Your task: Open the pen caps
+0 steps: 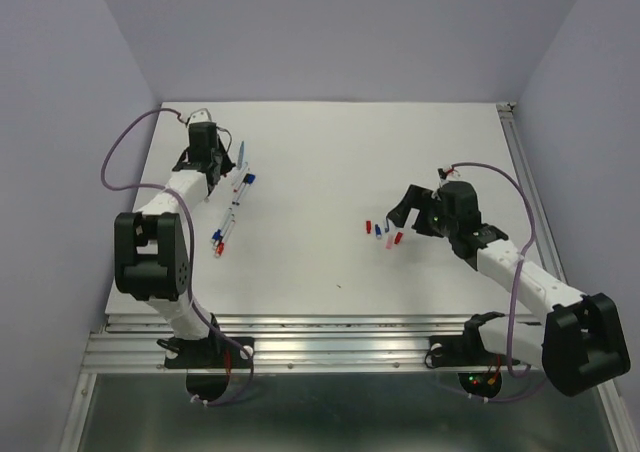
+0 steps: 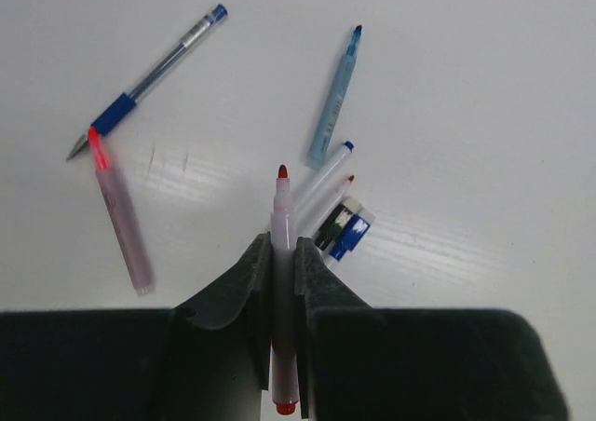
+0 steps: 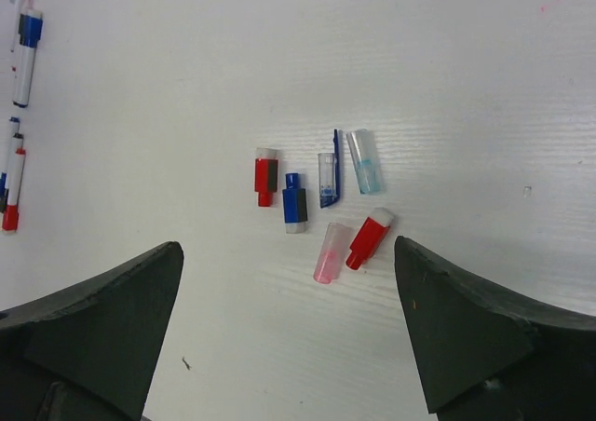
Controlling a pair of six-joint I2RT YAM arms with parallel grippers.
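Top view: the left gripper (image 1: pixel 215 167) is seen at the far left of the table (image 1: pixel 330 152), over a row of pens (image 1: pixel 232 212). The right gripper (image 1: pixel 403 212) is held just above a small cluster of caps (image 1: pixel 385 234), well apart from the pens.

Left wrist: the jaws are clamped on a red pen (image 2: pixel 281 202), held lengthwise btwn the pads. Its red tip is bare, i.e. no cap is on it. Several other pens are scattered on the table beyond.

Right wrist: the jaws are spread wide w/ nothing btwn them. Six caps are seen loose below: two red, one dark blue, one light blue, one pink, one clear w/ a clip. Capped pens (image 3: pixel 23 53) are visible at the left edge.

Step, as judged: the held pen's cap is off and prob. among the pile, so this pen counts as done. Next, the bare pen needs to be laid down and a capped one picked up by the barrel. Its cap end must then be presented to the open right jaws for a straight pull.
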